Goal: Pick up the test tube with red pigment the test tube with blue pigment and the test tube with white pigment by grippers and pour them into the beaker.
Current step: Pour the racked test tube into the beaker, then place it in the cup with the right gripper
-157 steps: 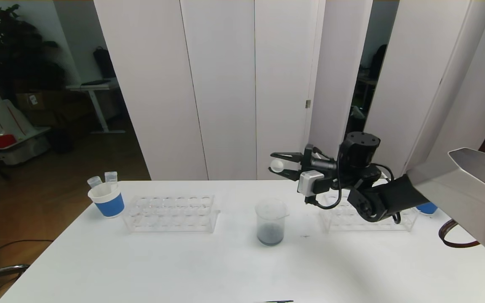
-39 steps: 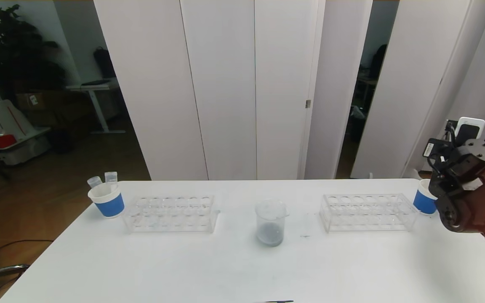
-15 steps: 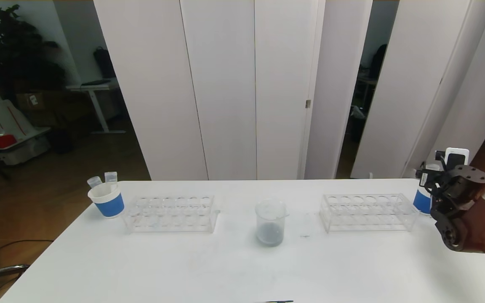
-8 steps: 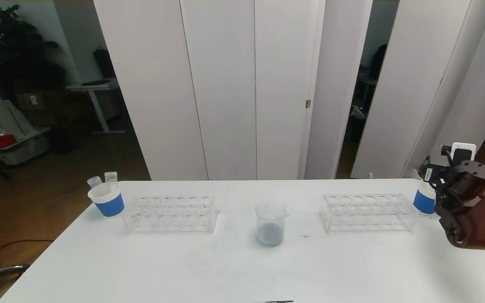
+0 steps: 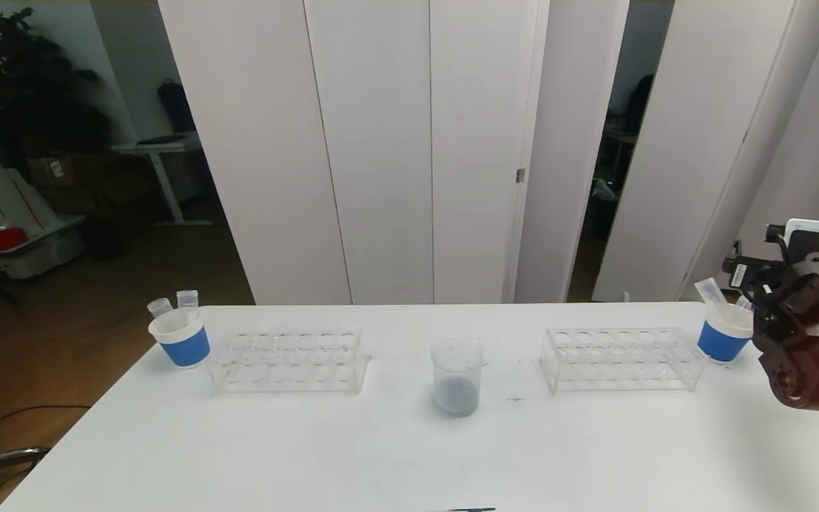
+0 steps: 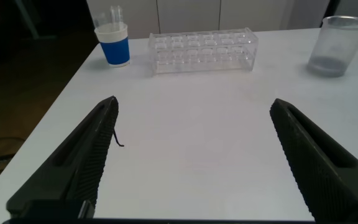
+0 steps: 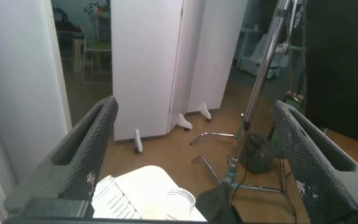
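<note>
While both pincers sit wide and empty, pouring looks done.
Right pincer (image 7: pixel 194 155) hangs over the right paper cup (image 5: pixel 721 340); beaker (image 5: pixel 458 375) holds greyish pigment, so next it should simply retreat.

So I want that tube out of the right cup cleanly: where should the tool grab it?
Grip the tube's exposed top above the right cup's rim, coming from above; it leans toward the racks, so tilt to match.
</note>
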Motion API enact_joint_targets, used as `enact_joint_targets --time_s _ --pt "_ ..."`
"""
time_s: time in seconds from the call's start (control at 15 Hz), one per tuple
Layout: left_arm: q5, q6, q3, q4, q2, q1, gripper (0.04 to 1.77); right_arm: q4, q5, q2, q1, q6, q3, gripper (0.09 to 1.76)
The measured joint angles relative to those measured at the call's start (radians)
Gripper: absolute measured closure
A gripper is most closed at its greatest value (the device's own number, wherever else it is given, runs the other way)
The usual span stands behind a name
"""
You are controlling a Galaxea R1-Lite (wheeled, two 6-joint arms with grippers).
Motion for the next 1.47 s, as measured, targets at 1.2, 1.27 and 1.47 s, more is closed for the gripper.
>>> enact_joint_targets --time_s 1.2,1.27,1.47 --pt "0.0 -0.001 0.0 0.0 0.0 0.0 0.07 0.825 0.413 -1.063 0.001 0.18 0.142 0.1" --pt "0.0 -0.001 0.0 0.0 0.0 0.0 0.07 0.923 0.434 -1.15 0.018 0.191 0.15 0.1" --pt "0.0 -0.001 0.0 0.0 0.0 0.0 0.07 1.209 0.457 -1.408 0.081 0.203 0.17 0.1"
